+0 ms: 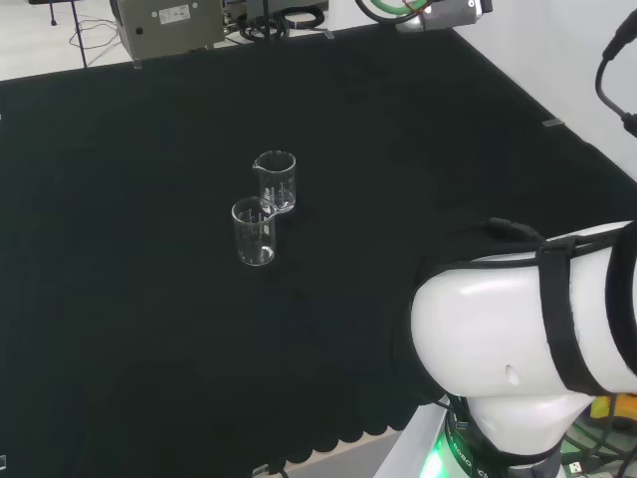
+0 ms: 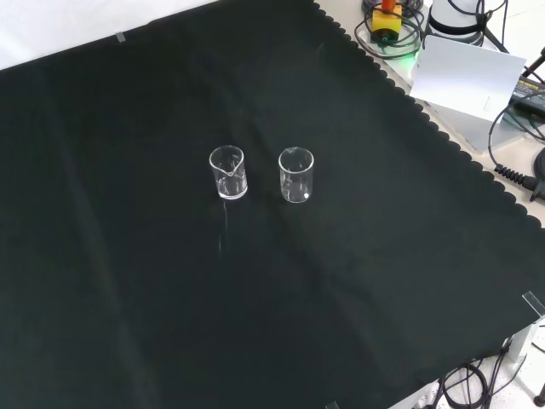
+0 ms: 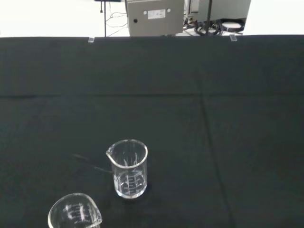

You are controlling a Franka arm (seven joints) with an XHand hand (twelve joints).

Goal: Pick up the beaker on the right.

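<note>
My arm's big white link (image 1: 518, 329) sits at the lower right of the head view, rounded and glossy, with black straps wrapped across it and down its right side. Below it my base (image 1: 488, 448) shows a green glow at the bottom edge of that view. In the front view my base (image 2: 451, 17) stands at the top right, just past the scalloped edge of the cloth, and I cannot tell how my fingers are set.
</note>
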